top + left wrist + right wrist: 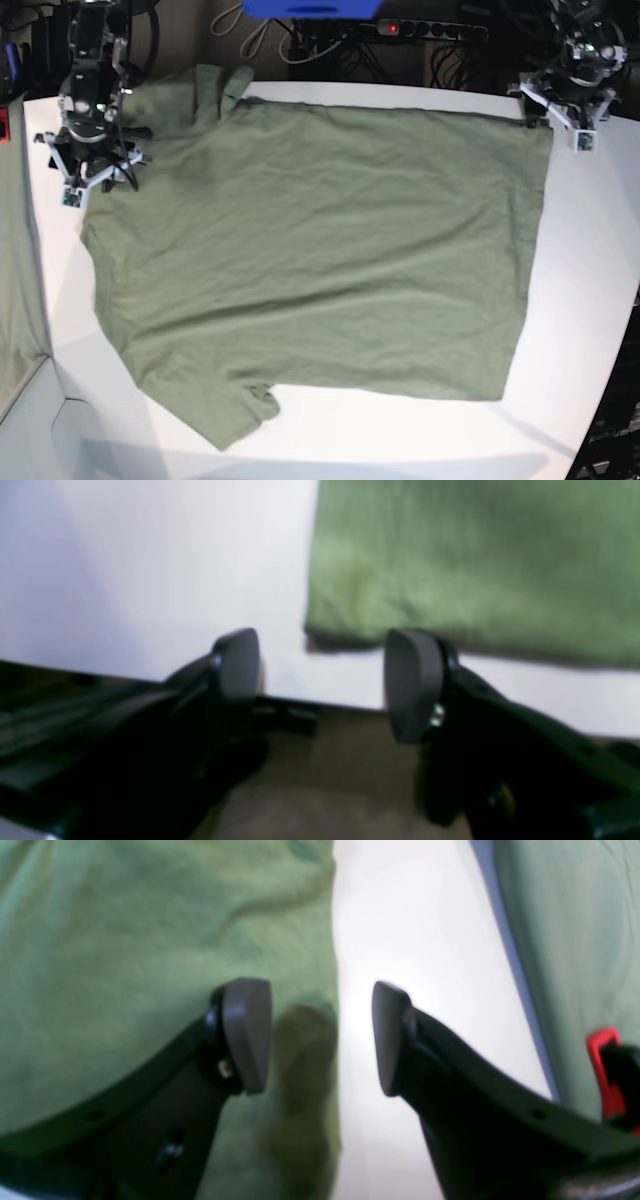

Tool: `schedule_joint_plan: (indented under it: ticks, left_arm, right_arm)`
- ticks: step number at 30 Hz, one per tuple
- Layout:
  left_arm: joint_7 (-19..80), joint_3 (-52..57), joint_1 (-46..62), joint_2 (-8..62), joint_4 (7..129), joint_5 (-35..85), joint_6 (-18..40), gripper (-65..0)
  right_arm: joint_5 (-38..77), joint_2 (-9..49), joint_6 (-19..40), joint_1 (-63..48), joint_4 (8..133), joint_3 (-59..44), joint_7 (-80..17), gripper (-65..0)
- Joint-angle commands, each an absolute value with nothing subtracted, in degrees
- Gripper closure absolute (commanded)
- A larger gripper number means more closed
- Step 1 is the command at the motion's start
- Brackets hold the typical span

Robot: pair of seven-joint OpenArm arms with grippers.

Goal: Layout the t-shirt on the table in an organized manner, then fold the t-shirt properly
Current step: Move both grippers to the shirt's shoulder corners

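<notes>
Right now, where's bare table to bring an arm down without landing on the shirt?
Free: the strip of table right of the t-shirt, and the front strip below its hem. Crowded: the back edge, where the left gripper and right gripper hover.

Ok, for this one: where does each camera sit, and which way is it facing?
Left wrist: rides the left arm, facing along the open left gripper at a corner of the t-shirt on the table.
Right wrist: on the right arm, looking past the open right gripper at a shirt edge.
Base: high overhead, looking down on the spread shirt, with both arms at the far corners.
All share the shirt and table.
</notes>
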State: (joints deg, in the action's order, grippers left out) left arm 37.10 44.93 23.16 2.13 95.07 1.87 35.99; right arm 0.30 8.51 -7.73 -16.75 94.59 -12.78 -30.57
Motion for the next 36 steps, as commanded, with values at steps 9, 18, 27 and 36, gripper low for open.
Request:
schedule_joint_plan:
  ticks: [9, 18, 27, 36]
  left_arm:
    - [36.4, 44.8, 21.6, 2.9, 93.4, 2.1, 36.2, -38.4]
    - [36.4, 45.1, 23.9, 2.9, 98.0, 2.8, 36.3, -38.4]
    - [36.5, 45.2, 24.3, 3.9, 99.6, 7.1, 36.3, -38.4]
    - [36.5, 45.1, 21.8, 4.2, 96.7, 6.6, 36.3, -38.4]
  right_arm:
    - [-0.1, 8.6, -8.2, -16.9, 95.8, -14.4, -29.2, -32.5]
    - [-0.1, 8.6, -8.2, -18.1, 95.9, -15.8, -29.2, -32.4]
    - [-0.1, 8.7, -8.2, -18.1, 95.9, -16.4, -29.2, -32.4]
    - [-0.1, 8.7, -8.2, -18.1, 95.9, -16.4, -29.2, -32.4]
